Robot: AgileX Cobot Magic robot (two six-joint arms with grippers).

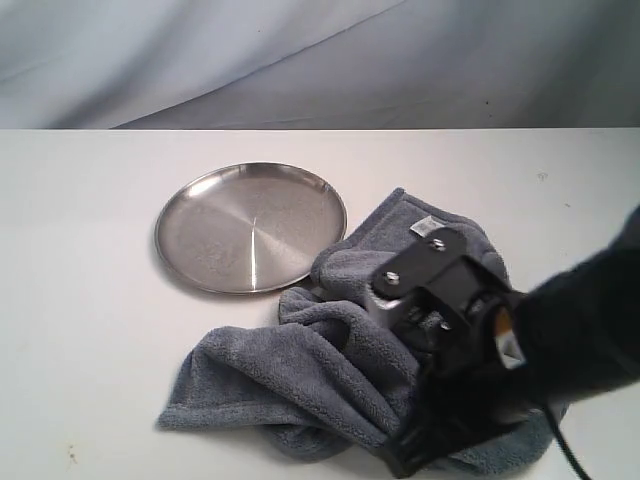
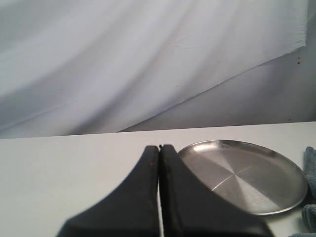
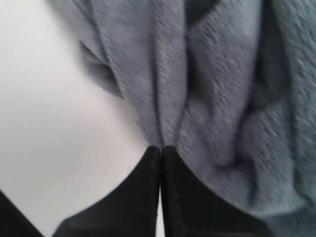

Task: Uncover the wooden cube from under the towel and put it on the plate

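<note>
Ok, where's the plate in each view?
Exterior: plate on the table, left of the towel.
Left wrist: plate just beyond the shut left tool, with the towel edge beside it.
Right wrist: not in view; only the towel, just beyond the shut right tool.
Shared landmark: the towel.

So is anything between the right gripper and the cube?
Yes, the towel. It lies bunched beside the plate and no cube shows in any view, so it is presumably under the folds. The right gripper is shut on nothing, just short of a towel fold.
</note>
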